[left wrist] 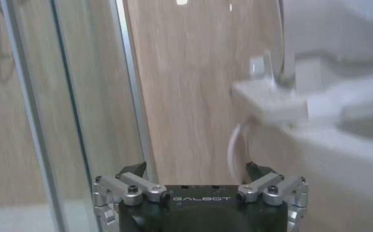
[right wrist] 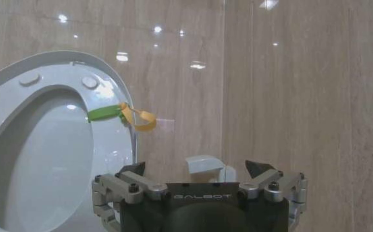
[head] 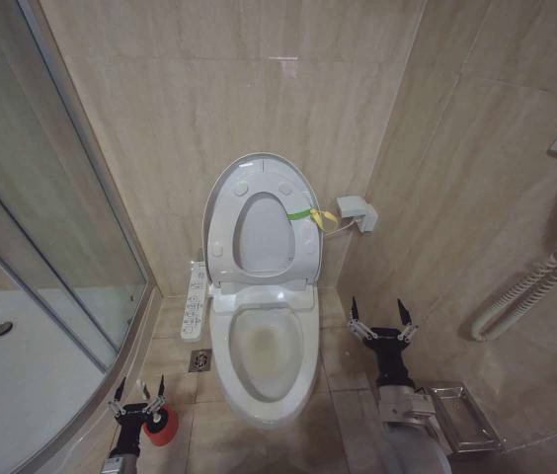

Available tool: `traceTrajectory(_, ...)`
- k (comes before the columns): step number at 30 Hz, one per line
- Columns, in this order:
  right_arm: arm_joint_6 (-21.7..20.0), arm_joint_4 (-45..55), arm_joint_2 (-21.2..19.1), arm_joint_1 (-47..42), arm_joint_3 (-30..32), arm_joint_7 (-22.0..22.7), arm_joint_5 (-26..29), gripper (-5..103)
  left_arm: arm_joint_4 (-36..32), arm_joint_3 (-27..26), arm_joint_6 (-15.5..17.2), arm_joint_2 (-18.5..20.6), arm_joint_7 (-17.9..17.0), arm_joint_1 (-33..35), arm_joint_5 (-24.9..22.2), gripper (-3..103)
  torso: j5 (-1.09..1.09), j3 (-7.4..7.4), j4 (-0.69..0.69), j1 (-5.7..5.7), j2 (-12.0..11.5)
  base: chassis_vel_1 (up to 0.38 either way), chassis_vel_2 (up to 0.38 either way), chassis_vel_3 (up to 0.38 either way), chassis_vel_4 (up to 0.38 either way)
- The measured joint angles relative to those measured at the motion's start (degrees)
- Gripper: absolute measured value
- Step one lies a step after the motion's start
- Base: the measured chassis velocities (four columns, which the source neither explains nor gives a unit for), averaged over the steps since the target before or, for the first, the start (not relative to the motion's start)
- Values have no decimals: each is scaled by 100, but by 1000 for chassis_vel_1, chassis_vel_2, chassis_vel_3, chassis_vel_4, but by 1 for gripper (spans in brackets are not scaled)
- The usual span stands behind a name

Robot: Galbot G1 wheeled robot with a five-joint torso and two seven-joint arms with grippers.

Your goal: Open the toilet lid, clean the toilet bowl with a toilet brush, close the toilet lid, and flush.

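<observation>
White toilet lid stands raised against the wall with the seat, green-yellow strap at its edge. Stained toilet bowl is uncovered. Left gripper is spread, empty, just above the red brush holder on the floor. Right gripper is spread, empty, beside the bowl.

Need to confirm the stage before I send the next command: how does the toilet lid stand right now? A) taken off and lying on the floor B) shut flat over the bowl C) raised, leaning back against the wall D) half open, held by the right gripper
C: the toilet lid stands upright against the wall with the seat up too, the toilet bowl is uncovered, and neither gripper touches it.
</observation>
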Motion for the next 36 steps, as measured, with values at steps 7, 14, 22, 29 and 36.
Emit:
traceTrajectory(7,0,0,0,0,0,1,0,100,-1140,-332,50,-24,-53,460,97,100,0,0,-1,0,0,0,0,0,0)
traceTrajectory(14,0,-1,-1,0,0,1,0,100,-2062,-521,187,-56,-97,812,23,100,0,0,0,0,0,0,0,0,0)
traceTrajectory(22,0,-1,0,0,0,1,0,100,-3693,-904,739,-70,-20,1457,-210,98,0,0,0,0,0,0,0,0,0)
traceTrajectory(29,0,0,0,0,0,0,0,100,-4693,-959,1252,-47,-24,1929,-446,97,0,0,0,0,0,0,0,0,0)
traceTrajectory(36,0,-1,0,0,0,1,0,100,-5668,-1050,1729,-183,-105,2613,-634,97,0,0,0,0,0,0,0,0,0)
